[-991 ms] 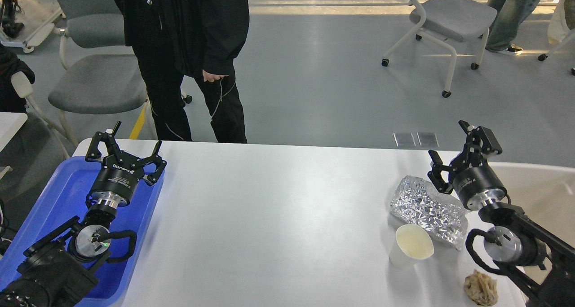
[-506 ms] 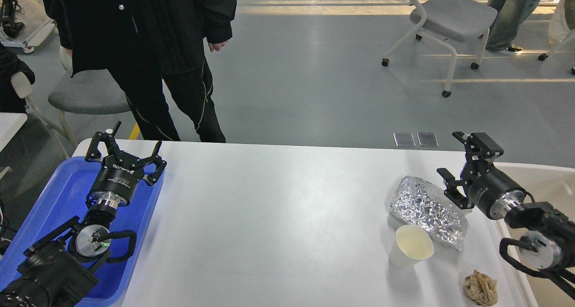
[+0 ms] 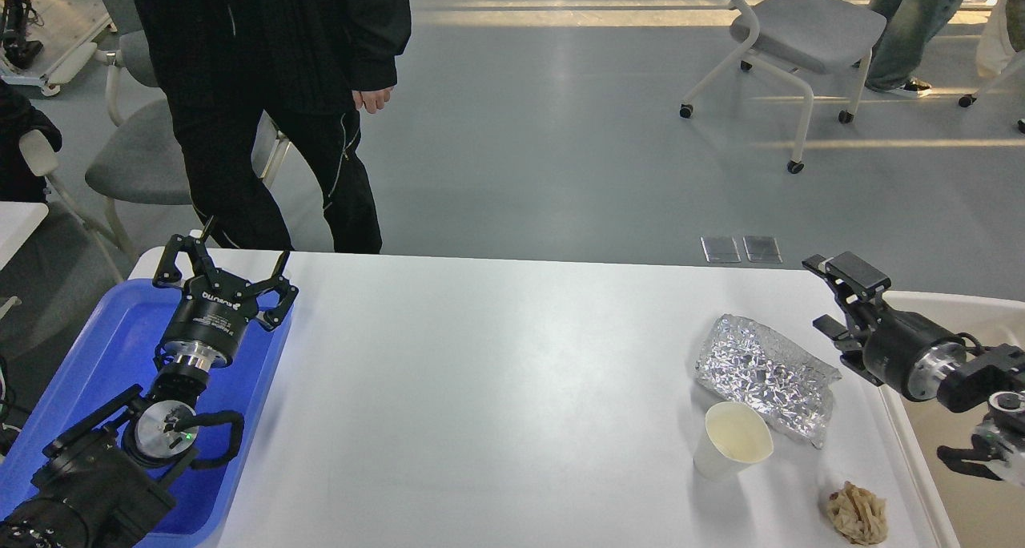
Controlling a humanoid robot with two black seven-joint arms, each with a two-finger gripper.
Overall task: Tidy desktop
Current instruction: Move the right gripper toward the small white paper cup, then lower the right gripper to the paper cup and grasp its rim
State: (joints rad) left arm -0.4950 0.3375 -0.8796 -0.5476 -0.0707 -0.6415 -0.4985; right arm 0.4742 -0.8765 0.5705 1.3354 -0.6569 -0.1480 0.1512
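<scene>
The white desktop (image 3: 496, 388) fills the middle of the head view. On its right side lie a crumpled silver foil sheet (image 3: 762, 374), a white paper cup (image 3: 730, 438) standing upright, and a crumpled brown wad (image 3: 857, 513) near the front edge. My left gripper (image 3: 226, 264) is open and empty above the blue tray (image 3: 96, 356) at the left. My right gripper (image 3: 834, 300) is open and empty, just right of the foil at the table's right edge.
A beige bin (image 3: 961, 420) stands off the right edge under my right arm. A person in black (image 3: 272, 91) stands behind the table's far left. Grey chairs stand at the far left (image 3: 136, 163) and the far right (image 3: 801, 27).
My right arm has moved a little and turned its gripper. The person behind the table has stepped left. My left arm has not moved.
</scene>
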